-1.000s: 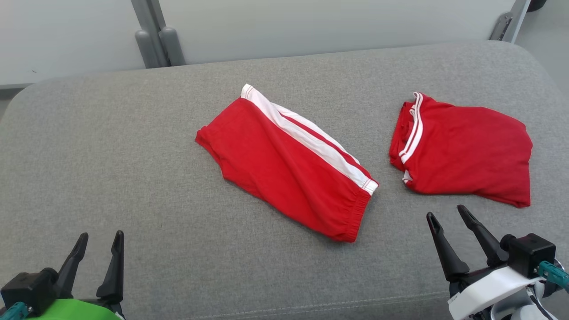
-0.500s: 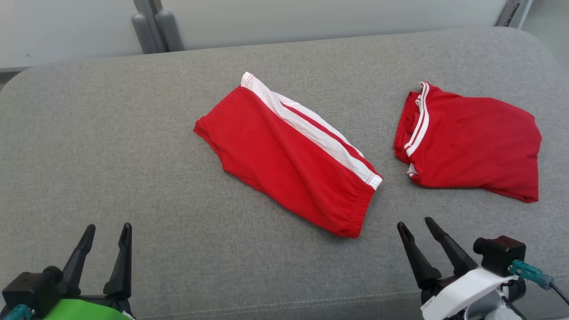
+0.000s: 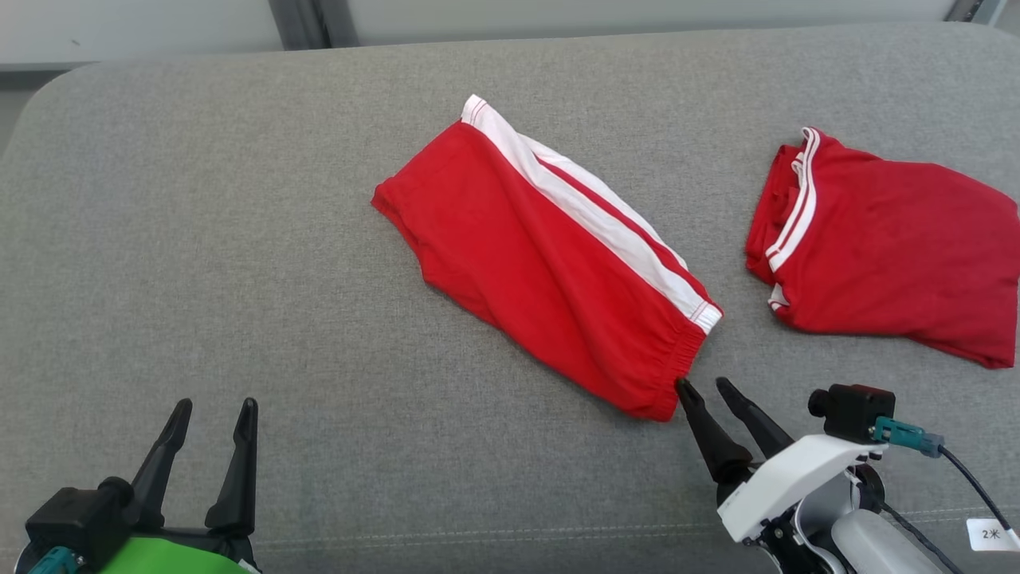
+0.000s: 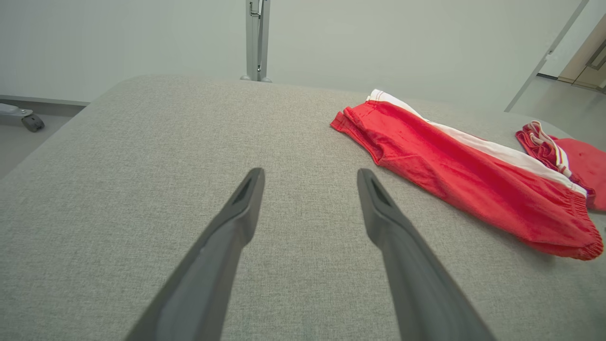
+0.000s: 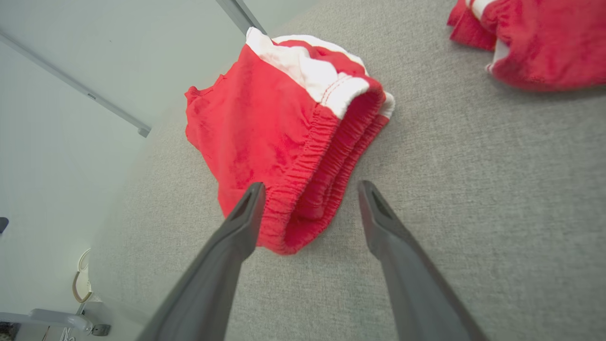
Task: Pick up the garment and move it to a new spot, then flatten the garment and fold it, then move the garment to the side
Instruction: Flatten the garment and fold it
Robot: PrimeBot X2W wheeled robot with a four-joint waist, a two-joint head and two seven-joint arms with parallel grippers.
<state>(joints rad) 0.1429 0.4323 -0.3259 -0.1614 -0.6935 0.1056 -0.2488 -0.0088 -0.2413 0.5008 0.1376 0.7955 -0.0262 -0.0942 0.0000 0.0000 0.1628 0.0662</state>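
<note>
The garment [image 3: 542, 255], red shorts with a white side stripe, lies folded lengthwise and slanted across the middle of the grey cushion [image 3: 199, 239]. Its elastic waistband end points to the near right. My right gripper [image 3: 701, 384] is open just at that waistband corner. In the right wrist view the garment [image 5: 265, 128] has its waistband between the fingers of the right gripper [image 5: 310, 187], the left fingertip [image 5: 248, 208] at its edge. My left gripper [image 3: 217, 402] stands open at the near left, well apart from the shorts. In the left wrist view the left gripper [image 4: 307, 171] is over bare cushion, the garment [image 4: 464, 180] to its right.
A second red garment [image 3: 892, 255] with white-striped trim lies folded at the far right of the cushion, also seen as a second red garment [image 5: 535, 42] in the right wrist view. A grey post [image 4: 258, 40] and pale wall stand behind the cushion's far edge.
The head camera has tilted down and shifted. My right gripper has moved forward and left to the shorts' waistband corner. Both grippers stay open; the garments have not moved.
</note>
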